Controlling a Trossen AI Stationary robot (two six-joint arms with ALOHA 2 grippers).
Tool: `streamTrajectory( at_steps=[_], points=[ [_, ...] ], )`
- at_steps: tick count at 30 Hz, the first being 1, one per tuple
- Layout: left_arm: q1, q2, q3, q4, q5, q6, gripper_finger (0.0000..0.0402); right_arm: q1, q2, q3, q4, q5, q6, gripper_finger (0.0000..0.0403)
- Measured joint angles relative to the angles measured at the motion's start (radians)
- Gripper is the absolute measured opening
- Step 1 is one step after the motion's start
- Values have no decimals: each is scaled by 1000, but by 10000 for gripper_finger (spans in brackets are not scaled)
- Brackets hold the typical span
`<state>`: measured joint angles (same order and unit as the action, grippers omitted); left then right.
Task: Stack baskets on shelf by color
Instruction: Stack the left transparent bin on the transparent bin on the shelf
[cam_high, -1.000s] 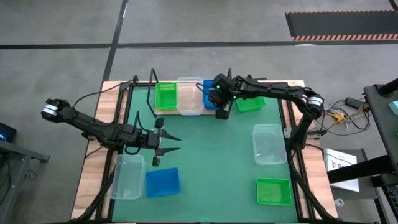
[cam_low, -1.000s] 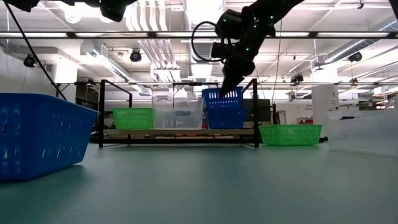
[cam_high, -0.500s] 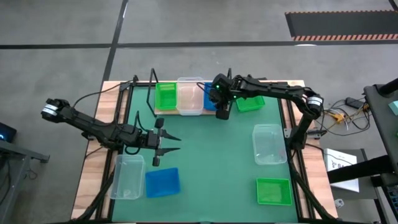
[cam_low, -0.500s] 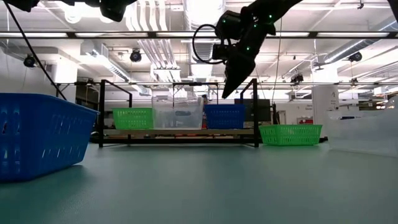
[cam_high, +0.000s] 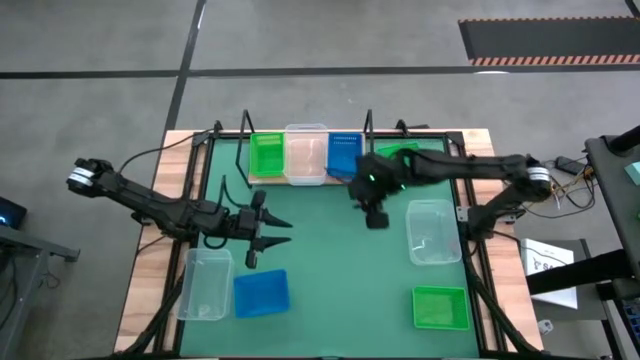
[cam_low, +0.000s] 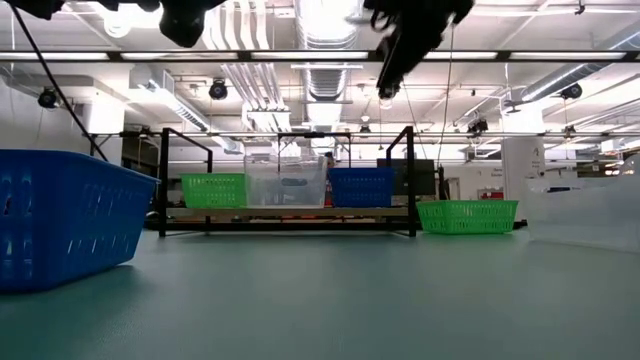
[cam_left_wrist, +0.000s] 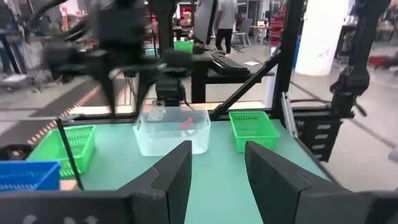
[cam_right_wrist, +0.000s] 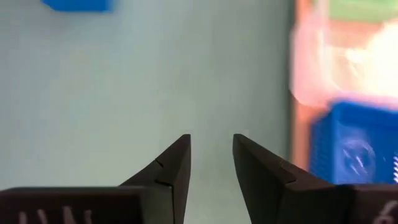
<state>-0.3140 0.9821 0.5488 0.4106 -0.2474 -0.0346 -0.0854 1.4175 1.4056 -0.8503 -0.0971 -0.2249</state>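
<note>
The shelf (cam_high: 272, 180) stands at the table's far edge with a green basket (cam_high: 266, 153), a clear basket (cam_high: 306, 153) and a blue basket (cam_high: 344, 153) side by side on its board (cam_low: 290, 212). My right gripper (cam_high: 376, 218) hangs open over the mat, nearer than the shelf, with nothing between its fingers (cam_right_wrist: 211, 146). My left gripper (cam_high: 272, 232) is open at the left, pointing level toward the table's right edge; its fingers are empty (cam_left_wrist: 217, 155).
Loose baskets rest on the mat. A green one (cam_high: 402, 160) sits right of the shelf. A clear one (cam_high: 433, 232) is at the right and a green one (cam_high: 440, 307) near right. At near left lie a clear one (cam_high: 205, 283) and a blue one (cam_high: 261, 292).
My right gripper has opened and let go of a blue basket, which dropped level into the blue basket at the shelf's right end. The gripper has then risen and swung away from the shelf toward the table's near edge.
</note>
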Motion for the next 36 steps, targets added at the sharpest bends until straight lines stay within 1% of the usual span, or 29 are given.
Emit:
streamTrajectory(
  at_steps=[6,11,15,20,25,36],
  points=[
    [-21,55,0,31,0,-129,134,162,-111,-138,137,1,30,97],
    [-46,116,28,40,0,-256,134,232,-196,-282,300,20,45,89],
    [-81,177,59,46,0,-275,134,247,-239,-388,414,22,44,89],
    [-112,242,110,53,0,-302,134,247,-270,-478,484,22,43,85],
    [-129,289,149,52,0,-318,134,247,-271,-519,521,21,48,81],
    [-141,320,162,42,2,-471,134,247,-270,-623,649,20,95,83]
  ],
)
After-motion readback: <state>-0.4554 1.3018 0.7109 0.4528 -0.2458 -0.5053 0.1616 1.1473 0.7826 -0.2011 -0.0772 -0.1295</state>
